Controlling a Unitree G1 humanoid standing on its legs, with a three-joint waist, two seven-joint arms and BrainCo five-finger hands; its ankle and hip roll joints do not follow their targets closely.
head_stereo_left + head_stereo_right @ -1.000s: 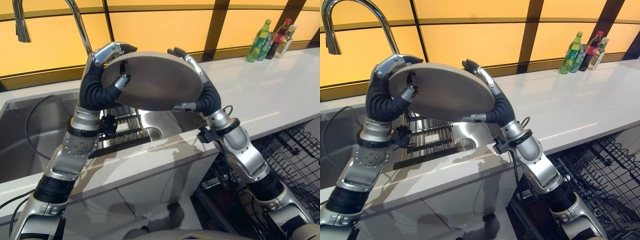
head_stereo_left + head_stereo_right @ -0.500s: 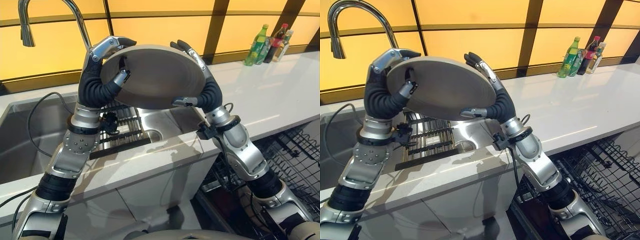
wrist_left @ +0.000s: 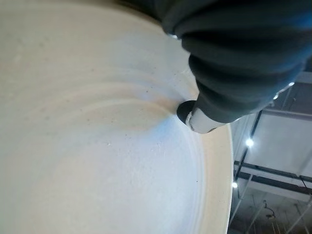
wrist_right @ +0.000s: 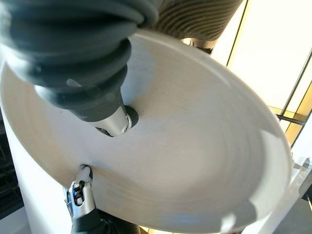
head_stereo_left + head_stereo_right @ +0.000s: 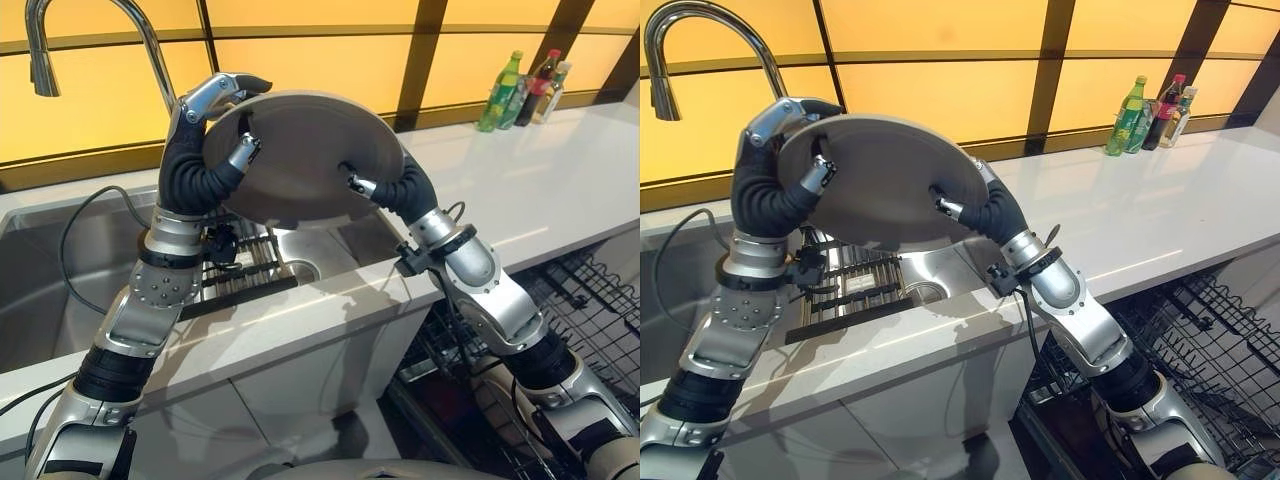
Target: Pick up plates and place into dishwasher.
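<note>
Round grey ceramic plate (image 5: 300, 155) held tilted in the air above the steel sink (image 5: 60, 270), between both robot hands. Left robot hand (image 5: 205, 135) curled over the plate's far-left rim, thumb on its underside. Right robot hand (image 5: 385, 185) grips the right edge, thumb pressed to the underside. Black wire dishwasher rack (image 5: 590, 310) sits open at lower right, below the pale table (image 5: 540, 190).

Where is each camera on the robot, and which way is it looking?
Left eye view: head, down at the plate above the sink; both arms, left hand.
Right eye view: beside it, same scene; right hand.
Left wrist view: left wrist, against the plate's face.
Right wrist view: right wrist, along its fingers on the plate.
All four views share the plate.
</note>
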